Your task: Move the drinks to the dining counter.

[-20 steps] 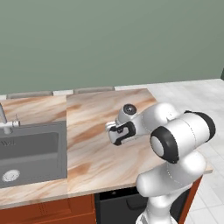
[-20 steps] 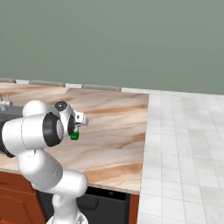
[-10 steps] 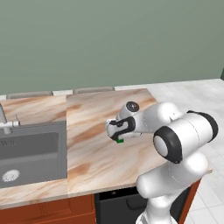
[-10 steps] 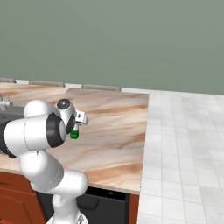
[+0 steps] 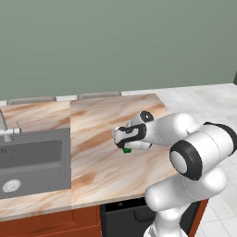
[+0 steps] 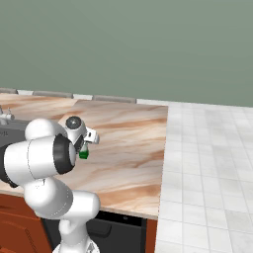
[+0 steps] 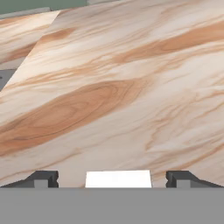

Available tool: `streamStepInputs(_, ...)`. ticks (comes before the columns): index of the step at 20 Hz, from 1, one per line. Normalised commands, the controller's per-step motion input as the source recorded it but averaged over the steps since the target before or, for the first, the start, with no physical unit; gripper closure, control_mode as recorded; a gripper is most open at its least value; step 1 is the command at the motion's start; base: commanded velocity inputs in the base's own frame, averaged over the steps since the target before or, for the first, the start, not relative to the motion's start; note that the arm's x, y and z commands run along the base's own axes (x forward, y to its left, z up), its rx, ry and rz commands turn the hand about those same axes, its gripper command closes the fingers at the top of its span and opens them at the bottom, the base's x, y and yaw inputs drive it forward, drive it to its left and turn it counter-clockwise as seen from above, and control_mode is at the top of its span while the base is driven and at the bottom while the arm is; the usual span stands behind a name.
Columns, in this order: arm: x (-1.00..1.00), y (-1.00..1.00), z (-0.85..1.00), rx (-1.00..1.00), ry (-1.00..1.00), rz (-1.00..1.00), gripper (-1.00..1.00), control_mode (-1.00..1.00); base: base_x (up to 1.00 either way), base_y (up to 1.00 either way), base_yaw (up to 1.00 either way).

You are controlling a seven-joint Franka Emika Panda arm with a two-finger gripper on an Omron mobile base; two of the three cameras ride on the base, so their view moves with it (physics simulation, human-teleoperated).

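Nearest of all, in the hand view, the tool [image 7: 113, 179] shows two small dark fingertips [image 7: 42, 178] standing wide apart, and the flat white top of the carton [image 7: 118, 178] sits between them, touching neither. Beyond it spreads the desk [image 7: 131, 87], a smooth beige-brown slab with swirling marble veins.

From the left base view, the tool [image 5: 124, 139] hangs low over the middle of the desk [image 5: 102, 171], and just under it peeks the green base of the carton [image 5: 127, 150], resting on the slab; the white body of the carton is mostly hidden by the hand. From the right base view the same green base [image 6: 83, 154] shows beside the tool [image 6: 85, 143], with a little white above it, and that view also takes in the pale tiled floor [image 6: 207, 173] to the right of the desk [image 6: 133, 148].

To the left, set into the slab, lies a grey rectangular sink [image 5: 32, 162] with a round drain at its bottom and a thin metal tap [image 5: 5, 129] at its back edge; whether water lies in the basin cannot be told. Farthest back rises a plain grey-green wall [image 5: 115, 46].
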Motion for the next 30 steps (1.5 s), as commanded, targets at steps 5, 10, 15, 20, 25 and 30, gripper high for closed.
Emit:
streamStepInputs(5,0.00,0.00,0.46,0.00,-0.09,0.00,-1.00,-1.00,0.00,0.00,0.00)
streamStepInputs(10,-0.01,-0.02,0.50,0.00,-0.12,0.00,-1.00,-1.00,0.00,0.00,0.00)
streamStepInputs(15,-0.38,-0.23,0.61,0.04,-0.06,-0.06,-1.00,-1.00,0.00,0.00,0.00)
streamStepInputs(20,-0.70,-0.34,0.92,-0.01,0.10,-0.20,-1.00,-1.00,0.00,0.00,0.00)
streamStepInputs(25,-0.41,-0.22,1.00,-0.07,0.31,-0.21,-1.00,-1.00,0.00,0.00,0.00)
streamStepInputs(30,-0.18,-0.16,1.00,-0.06,0.42,-0.20,-1.00,-1.00,0.00,0.00,0.00)
